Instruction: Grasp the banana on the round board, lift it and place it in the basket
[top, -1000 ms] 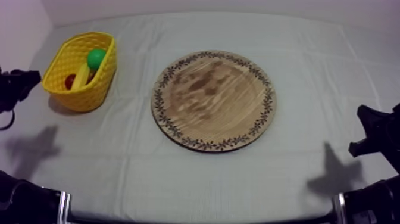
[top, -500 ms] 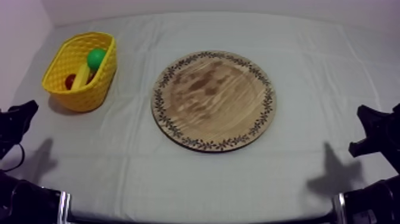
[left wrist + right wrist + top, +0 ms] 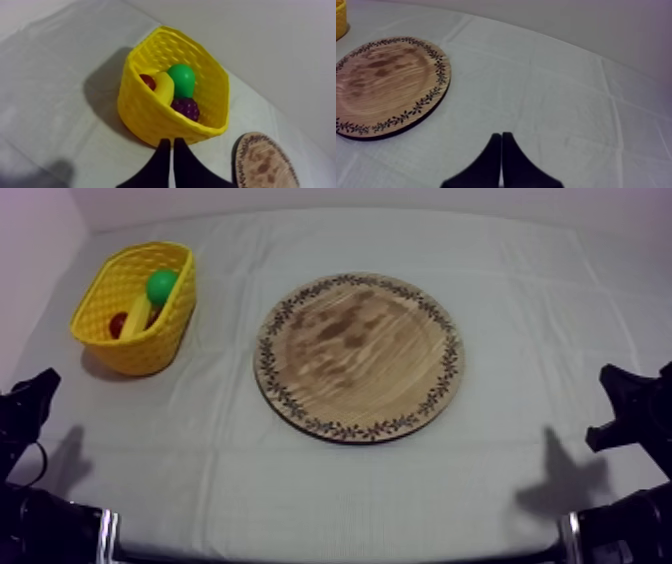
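- Banana [image 3: 162, 86] lies inside the yellow basket [image 3: 150, 117], up against the wall nearest the left gripper [image 3: 171, 143], so I judge the task's goal to be met.
- Touching it on one side is the pear [image 3: 181, 79]. The small red fruit [image 3: 147, 80] is tucked in at its other side, and the bunch of grapes [image 3: 186, 107] sits just beside it under the pear. The basket's walls keep all four packed together.
- Mid-table, the wooden board [image 3: 358, 356] lies flat with nothing on it, well apart from the basket, which fits a finished transfer.
- The left gripper hangs just short of the basket's near wall, its fingers pressed together in a narrow wedge with nothing between them. It touches neither basket nor fruit, probably because nothing is left to carry.
- The right gripper [image 3: 501, 136] hovers over bare cloth [image 3: 561, 100] beside the board, its fingers likewise together and empty, low at its own side and out of the way.
- I see no further move called for.
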